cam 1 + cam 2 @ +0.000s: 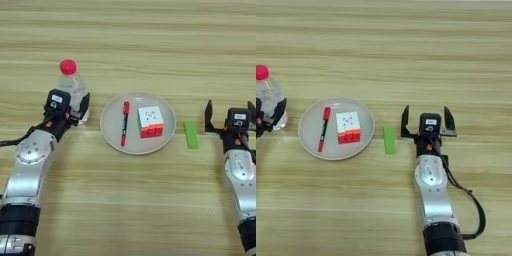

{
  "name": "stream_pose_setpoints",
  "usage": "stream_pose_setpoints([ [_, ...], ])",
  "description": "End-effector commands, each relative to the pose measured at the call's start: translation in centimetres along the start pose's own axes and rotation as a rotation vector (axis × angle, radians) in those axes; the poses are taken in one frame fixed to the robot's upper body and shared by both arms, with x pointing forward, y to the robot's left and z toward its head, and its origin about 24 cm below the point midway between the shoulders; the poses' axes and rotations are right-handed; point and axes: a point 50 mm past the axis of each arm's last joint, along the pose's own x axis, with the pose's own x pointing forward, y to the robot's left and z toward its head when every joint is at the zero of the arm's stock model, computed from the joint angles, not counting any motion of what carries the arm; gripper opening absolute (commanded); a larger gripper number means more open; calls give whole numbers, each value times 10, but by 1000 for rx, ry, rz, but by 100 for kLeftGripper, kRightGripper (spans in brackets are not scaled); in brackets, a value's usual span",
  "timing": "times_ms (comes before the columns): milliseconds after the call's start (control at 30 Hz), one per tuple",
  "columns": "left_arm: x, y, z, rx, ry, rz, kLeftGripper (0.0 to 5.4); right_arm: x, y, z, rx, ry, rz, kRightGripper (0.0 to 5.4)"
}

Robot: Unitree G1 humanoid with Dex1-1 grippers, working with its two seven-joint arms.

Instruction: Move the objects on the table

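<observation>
A clear bottle (74,87) with a red cap stands upright at the left of the table (130,45). My left gripper (70,102) is closed on the bottle's lower part; one finger (84,103) lies along its right side and the other is hidden. A white plate (112,125) in the middle holds a red marker (124,124) and a puzzle cube (150,121). The green block (191,134) lies flat just right of the plate. My right gripper (426,109) is open and holds nothing, a short way right of the block.
A black cable (468,192) loops off the right forearm over the near table. Bare wood stretches behind the plate and along the front between the two arms.
</observation>
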Motion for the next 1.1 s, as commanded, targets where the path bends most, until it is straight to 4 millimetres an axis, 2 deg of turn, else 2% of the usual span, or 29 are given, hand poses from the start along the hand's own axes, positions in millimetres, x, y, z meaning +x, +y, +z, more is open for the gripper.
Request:
stream_pose_setpoints([
  [33, 9, 0, 5, 15, -35, 5, 307, -1, 1, 0, -5, 8, -6, 540],
  [533, 14, -7, -24, -27, 15, -1, 307, -2, 1, 1, -6, 8, -6, 540],
  [567, 14, -7, -26, -23, 20, 2, 336, -3, 1, 1, -6, 8, -6, 540],
  [1100, 14, -24, -34, -48, -8, -31, 505, -4, -1, 1, -9, 8, -7, 540],
])
